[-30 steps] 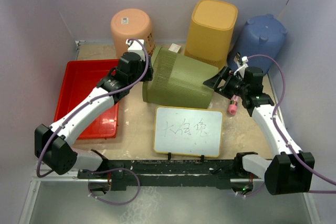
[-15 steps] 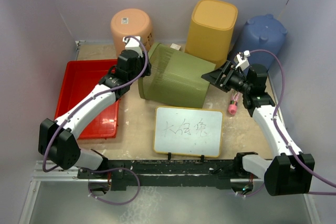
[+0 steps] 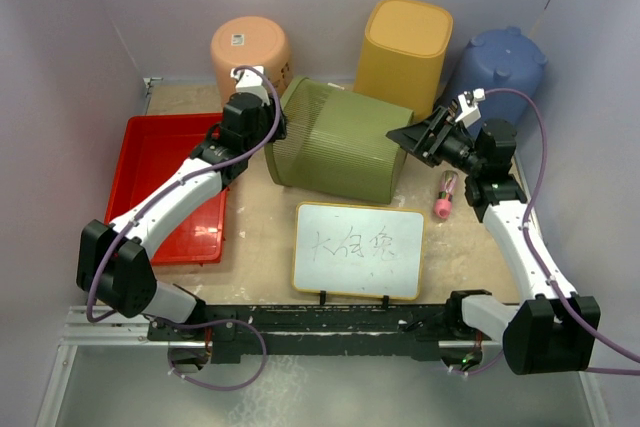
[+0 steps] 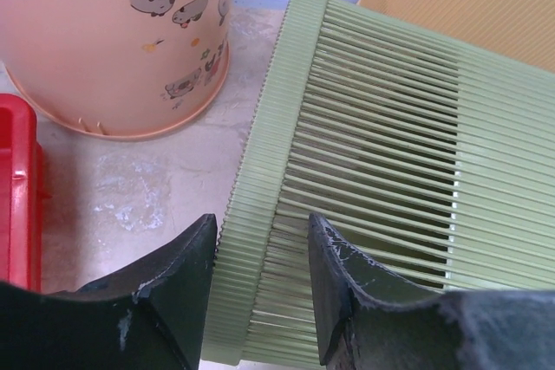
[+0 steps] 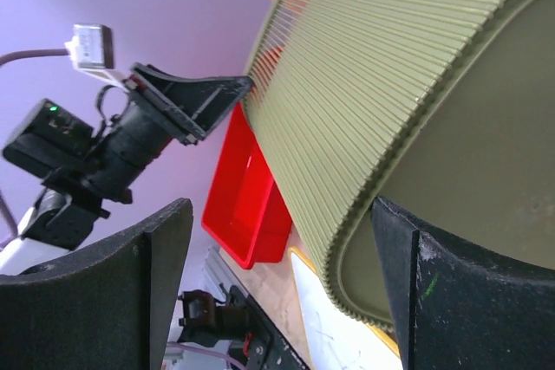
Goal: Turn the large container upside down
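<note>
Lying on its side, the green ribbed container (image 3: 335,147) has its rim between the half-parted jaws of the left gripper (image 4: 260,231); grip unclear. The right gripper (image 5: 279,214) gapes wide at its base.

Containers: four – one green ribbed container (image 3: 335,147), one peach bin (image 3: 250,52) with printed animal pattern, one yellow bin (image 3: 402,52), one blue bin (image 3: 495,72). Red tray (image 3: 160,152): one. Whiteboard (image 3: 358,249) with scribbled marks: one. Clear bottle with a pink cap: one. Robot arms: two – left arm (image 3: 170,202), right arm (image 3: 520,247). Claws: two, one per arm – left claw (image 4: 260,288), right claw (image 5: 277,283); two fingers on each. Table (image 3: 260,232): one.
</note>
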Tool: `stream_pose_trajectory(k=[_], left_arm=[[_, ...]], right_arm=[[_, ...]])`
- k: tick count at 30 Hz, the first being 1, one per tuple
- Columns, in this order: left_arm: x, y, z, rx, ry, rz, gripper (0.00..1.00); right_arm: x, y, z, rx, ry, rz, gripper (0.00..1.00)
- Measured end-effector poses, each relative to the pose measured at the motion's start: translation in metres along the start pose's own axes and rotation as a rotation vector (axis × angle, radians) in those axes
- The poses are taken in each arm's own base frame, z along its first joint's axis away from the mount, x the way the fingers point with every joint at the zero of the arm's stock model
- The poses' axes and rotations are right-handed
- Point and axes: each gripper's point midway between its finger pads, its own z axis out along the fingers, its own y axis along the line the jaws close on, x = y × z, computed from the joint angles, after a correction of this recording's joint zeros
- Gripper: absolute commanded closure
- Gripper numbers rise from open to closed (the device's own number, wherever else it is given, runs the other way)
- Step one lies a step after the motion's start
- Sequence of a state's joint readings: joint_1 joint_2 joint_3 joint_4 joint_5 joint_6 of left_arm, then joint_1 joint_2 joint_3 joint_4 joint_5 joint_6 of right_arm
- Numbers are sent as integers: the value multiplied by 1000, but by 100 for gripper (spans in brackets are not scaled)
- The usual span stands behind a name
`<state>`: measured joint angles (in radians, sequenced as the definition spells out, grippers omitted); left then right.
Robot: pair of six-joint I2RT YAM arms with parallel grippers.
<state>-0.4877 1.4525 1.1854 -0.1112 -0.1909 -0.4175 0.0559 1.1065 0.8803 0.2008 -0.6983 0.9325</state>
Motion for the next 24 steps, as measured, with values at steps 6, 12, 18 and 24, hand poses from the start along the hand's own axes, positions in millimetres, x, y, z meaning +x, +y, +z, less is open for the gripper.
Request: stream_pose_trajectory(k=[6,12,18,24], left_arm=[[2,9,3,-31,1,-11,58],[16,3,4,-3,37,-12,59],[55,0,7,22,153,6,59],[100,2,4,33,284,9,59]], right_arm=[[-17,44,6,-102,-26,-75,16],[-21,96,13,-251,-23,-152,16],[-20,110,24,-306,-9,-166,16],[-6,92,47,-280,50,-117,16]])
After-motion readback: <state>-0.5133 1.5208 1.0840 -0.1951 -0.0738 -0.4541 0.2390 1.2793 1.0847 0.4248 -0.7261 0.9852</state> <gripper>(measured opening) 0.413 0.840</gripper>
